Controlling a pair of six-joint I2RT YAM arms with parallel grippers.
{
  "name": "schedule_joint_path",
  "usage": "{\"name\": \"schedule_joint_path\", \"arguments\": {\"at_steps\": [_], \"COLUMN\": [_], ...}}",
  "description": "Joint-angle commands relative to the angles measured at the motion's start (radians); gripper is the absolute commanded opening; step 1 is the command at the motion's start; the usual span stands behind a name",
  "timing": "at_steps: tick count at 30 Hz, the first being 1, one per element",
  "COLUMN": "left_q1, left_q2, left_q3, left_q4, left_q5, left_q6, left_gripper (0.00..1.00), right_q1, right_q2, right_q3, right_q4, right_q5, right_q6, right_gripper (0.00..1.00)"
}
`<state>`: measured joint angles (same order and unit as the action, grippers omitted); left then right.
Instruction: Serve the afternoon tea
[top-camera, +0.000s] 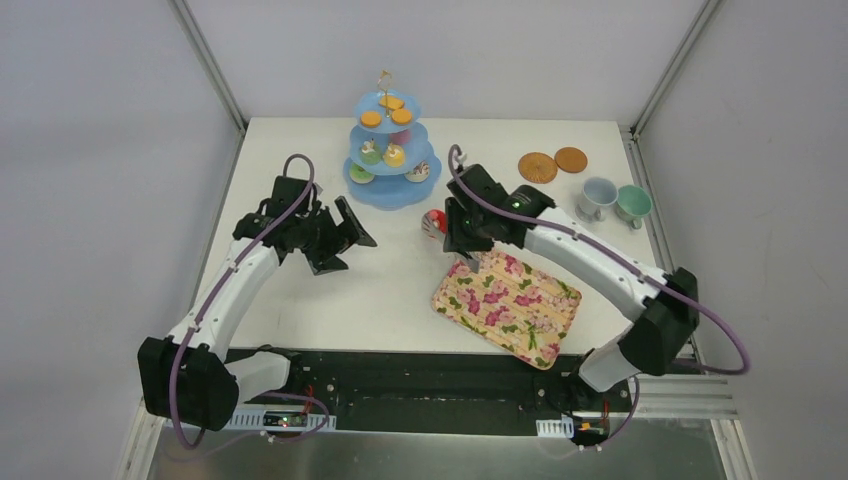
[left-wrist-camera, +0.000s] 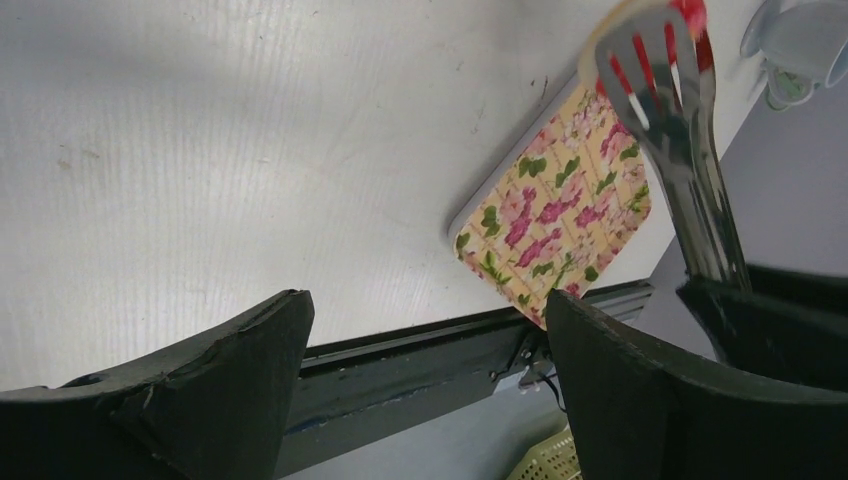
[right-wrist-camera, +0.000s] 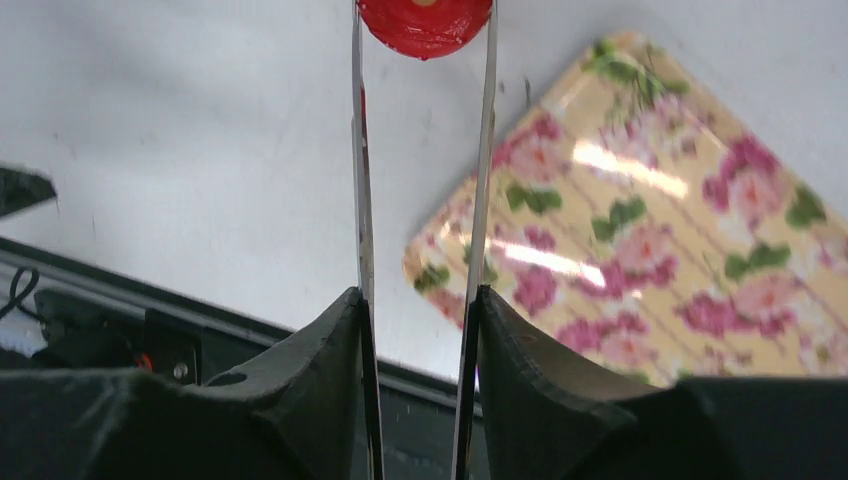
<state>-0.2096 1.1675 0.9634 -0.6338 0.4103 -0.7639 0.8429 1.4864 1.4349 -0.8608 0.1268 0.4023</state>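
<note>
On the white table, the afternoon tea service is under way, with the flowered tray lying bare at the near edge. The three-tier blue stand rises beyond the tray's far-left corner. Well to the left of the tray, the left gripper hangs with its fingers spread, holding nothing. The right gripper, over the tray's far-left corner, is clenched on a pair of metal tongs, whose tips pinch a red donut above bare table just off that corner.

The step in hand looks like the transfer of this donut to the stand. The next move would call for a short swing over to the stand, a gentle descent, and a loosened squeeze so the tongs spring apart. Too little pressure in transit could let the donut slip.

By count: one tray, one stand, one pair of tongs. Two cups, one pale and one green, stand beyond the tray's far-right side, with two woven coasters further back. Three orange biscuits fill the stand's top tier. At least two cupcakes sit on the middle tier, and at least two donuts, one of them green, on the bottom.
</note>
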Motion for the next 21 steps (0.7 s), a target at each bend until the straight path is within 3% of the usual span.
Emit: {"name": "schedule_joint_path", "arguments": {"at_steps": [1,7,21], "left_q1": [-0.004,-0.003,-0.002], "left_q2": [-0.060,-0.110,-0.156], "left_q3": [0.059,0.074,0.067], "left_q4": [-0.081,-0.160,-0.213], "left_q5": [-0.054,-0.097,-0.125], "left_q6": [0.047,0.079,0.068], "left_gripper": [0.90,0.90,0.90], "right_q1": [-0.032,-0.051,-0.062], "right_q2": [0.116,0.283,0.521], "right_q3": [0.072,0.163,0.336], "right_q4": [0.298,0.416,0.490], "right_q5": [0.001,-0.011,-0.011], "right_q6": [-0.142,-0.162,-0.162], "right_gripper": [0.36,0.36,0.36]}}
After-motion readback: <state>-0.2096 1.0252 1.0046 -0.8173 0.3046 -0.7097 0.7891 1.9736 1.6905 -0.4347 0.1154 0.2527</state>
